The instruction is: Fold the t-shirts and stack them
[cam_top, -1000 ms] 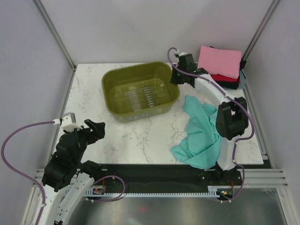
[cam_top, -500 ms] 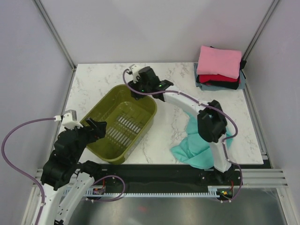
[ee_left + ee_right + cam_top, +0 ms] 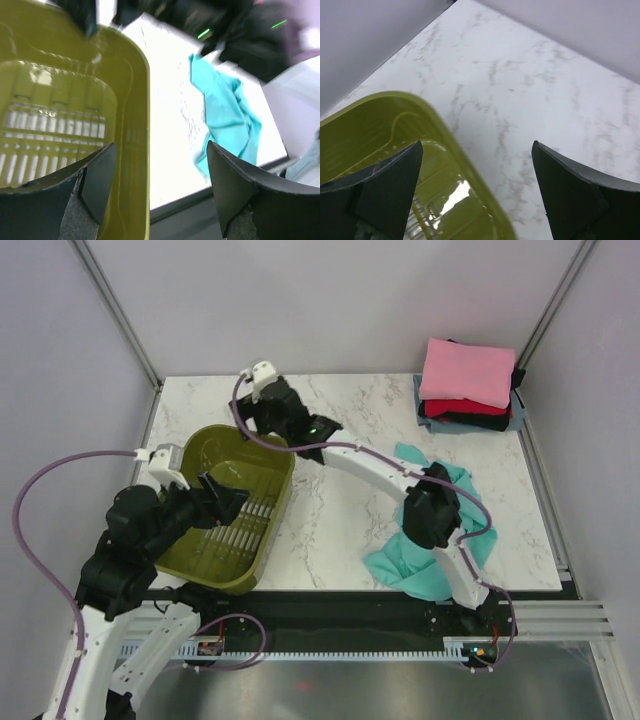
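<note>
- At the near left, left gripper point(image 3: 161, 146): spread wide, gripping nothing, poised above the right wall of the olive basket point(image 3: 215, 430).
- Further back, just past the basket's far rim, right gripper point(image 3: 477, 144): also wide open and empty, looking down on rim and bare marble table point(image 3: 340, 500).
- Near right of the table, teal t-shirt point(image 3: 415, 575): crumpled in a loose heap, unfolded, partly hidden in the top view by the right arm's elbow.
- Well apart from both sets of jaws, to the right of each.
- Likely light, limp and easily dragged; no stiffness to rely on, so apt to sag and bunch if lifted at one point.
- Best taken at two spread points, shoulders or hem corners; hard to pick out in the heap as it lies.
- Far right corner, folded stack: pink t-shirt point(image 3: 468, 370) on top, then red point(image 3: 455, 407), with dark and grey-blue layers beneath.
</note>
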